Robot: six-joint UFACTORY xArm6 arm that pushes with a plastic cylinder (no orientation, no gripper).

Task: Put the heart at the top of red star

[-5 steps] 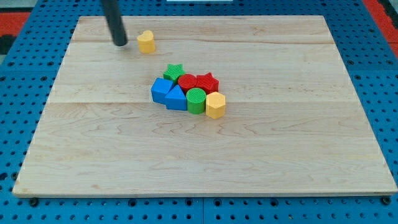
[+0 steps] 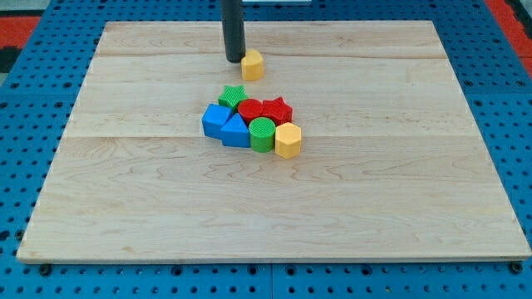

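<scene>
Yellow heart (image 2: 253, 64) sits near the tabletop's (image 2: 399, 208) far edge, above the red star (image 2: 278, 110), my tip (image 2: 233, 60) touching its left side to nudge it rightward; no claw fitted.

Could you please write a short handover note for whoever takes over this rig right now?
No hand on this arm: my tip is on the board, just on the view's left of the yellow heart, about touching it.
The red star sits in the central cluster, at its upper right.
Done: the heart has been pushed rightward from the board's upper left.
Left: nudge it a little further right and down, until it sits directly above the star.
</scene>
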